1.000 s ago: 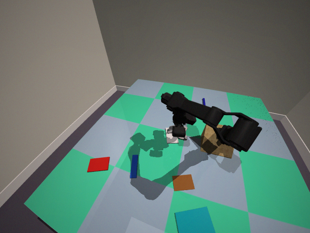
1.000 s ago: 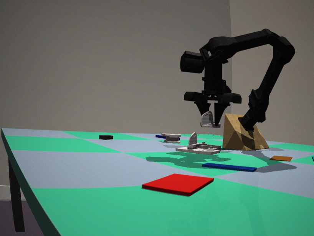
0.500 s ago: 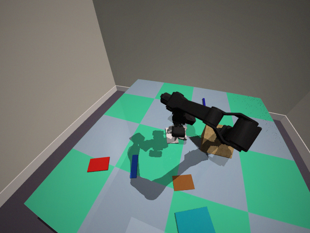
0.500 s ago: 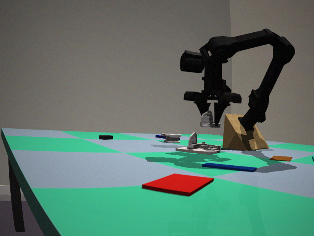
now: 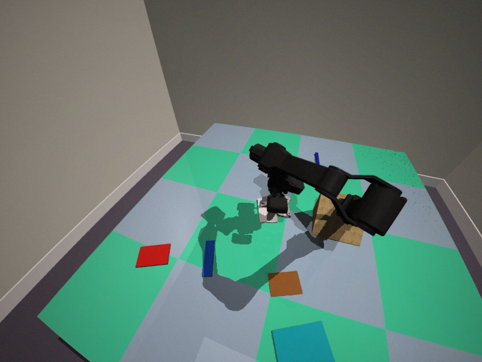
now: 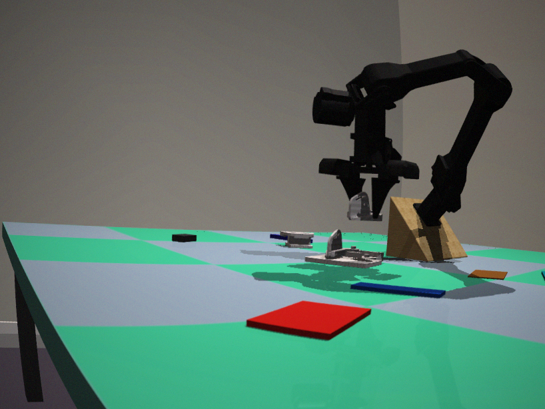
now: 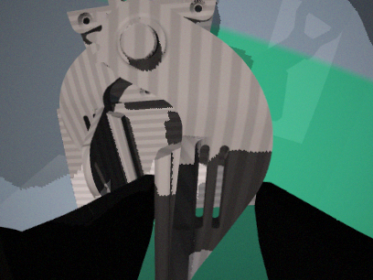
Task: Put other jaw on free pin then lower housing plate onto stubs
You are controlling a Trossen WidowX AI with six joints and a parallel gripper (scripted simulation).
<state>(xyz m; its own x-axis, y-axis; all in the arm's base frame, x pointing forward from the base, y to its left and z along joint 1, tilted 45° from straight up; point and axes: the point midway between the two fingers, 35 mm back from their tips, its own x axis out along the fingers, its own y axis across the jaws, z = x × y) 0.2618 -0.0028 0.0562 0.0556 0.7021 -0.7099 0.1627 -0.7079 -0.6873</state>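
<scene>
My gripper (image 6: 366, 206) (image 7: 207, 190) is shut on a grey jaw (image 6: 358, 206) (image 7: 224, 101) and holds it in the air above the base. The held jaw's upright fin stands between the fingers, and its round hole shows at the top of the wrist view. The pale base (image 5: 267, 219) (image 6: 360, 264) lies flat on the table. The other jaw (image 6: 335, 242) (image 7: 75, 87) is on the base with its fin upright, partly under the held jaw in the wrist view. The free pin and the meshing teeth cannot be made out. The housing plate (image 6: 300, 238) stands farther back on the table.
A wooden wedge (image 5: 338, 229) (image 6: 402, 233) carries the arm beside the base. A blue bar (image 5: 208, 258) (image 6: 396, 289), a red tile (image 5: 153, 255) (image 6: 310, 320) and an orange tile (image 5: 285, 283) (image 6: 488, 274) lie around. A teal tile (image 5: 303, 342) and a black block (image 6: 184, 238) are farther off.
</scene>
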